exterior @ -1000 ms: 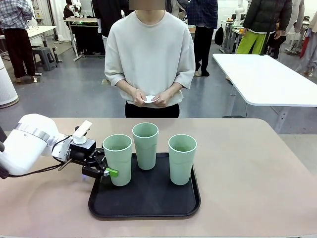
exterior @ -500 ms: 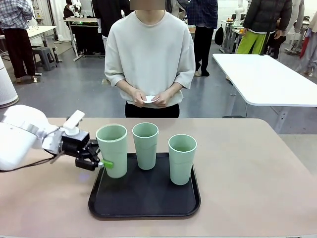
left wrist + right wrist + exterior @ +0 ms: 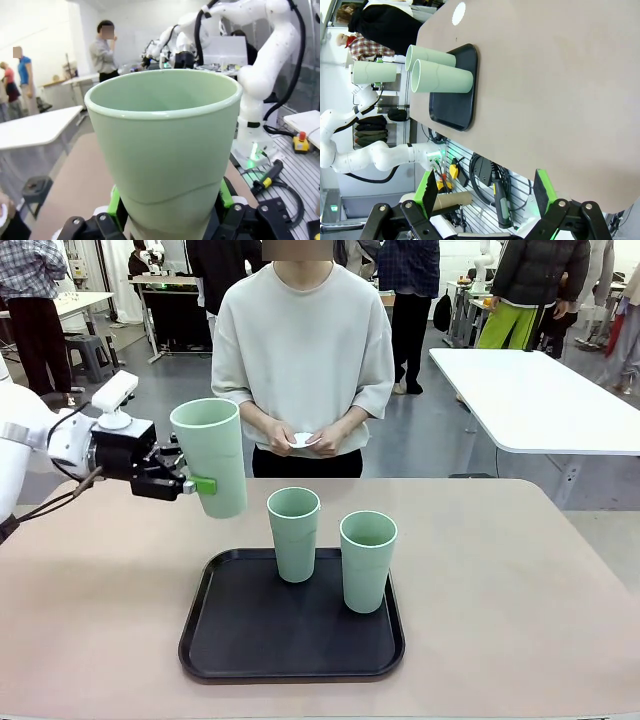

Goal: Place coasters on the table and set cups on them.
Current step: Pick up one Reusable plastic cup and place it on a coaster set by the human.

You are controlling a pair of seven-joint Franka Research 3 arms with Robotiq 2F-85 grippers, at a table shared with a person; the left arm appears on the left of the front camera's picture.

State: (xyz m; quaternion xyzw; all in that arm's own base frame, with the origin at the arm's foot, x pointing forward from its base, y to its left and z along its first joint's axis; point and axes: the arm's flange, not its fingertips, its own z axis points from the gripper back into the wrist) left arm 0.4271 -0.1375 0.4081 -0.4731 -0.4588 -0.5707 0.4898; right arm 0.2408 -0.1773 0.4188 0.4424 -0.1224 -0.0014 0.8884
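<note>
Left gripper (image 3: 203, 484) clamped tight on the lower wall of one cup (image 3: 210, 455), now lifted clear of the tray (image 3: 230, 660), which sits below and right of it with the other two cups (image 3: 294, 530). Coasters (image 3: 302, 439) are beyond it, in the person's hands (image 3: 330, 437), so no landing spot yet. Right gripper (image 3: 485, 192) wide open, empty.

Mint-green cups (image 3: 294, 532), black tray (image 3: 290, 638)

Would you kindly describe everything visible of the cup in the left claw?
The cup is a tall, tapered, handleless tumbler of pale mint-green matte plastic with a rounded rim. It hangs in the air, leaning slightly, over the table left of the black tray. The left claw is shut on its lower part, green pads on opposite sides; nothing else touches it.
</note>
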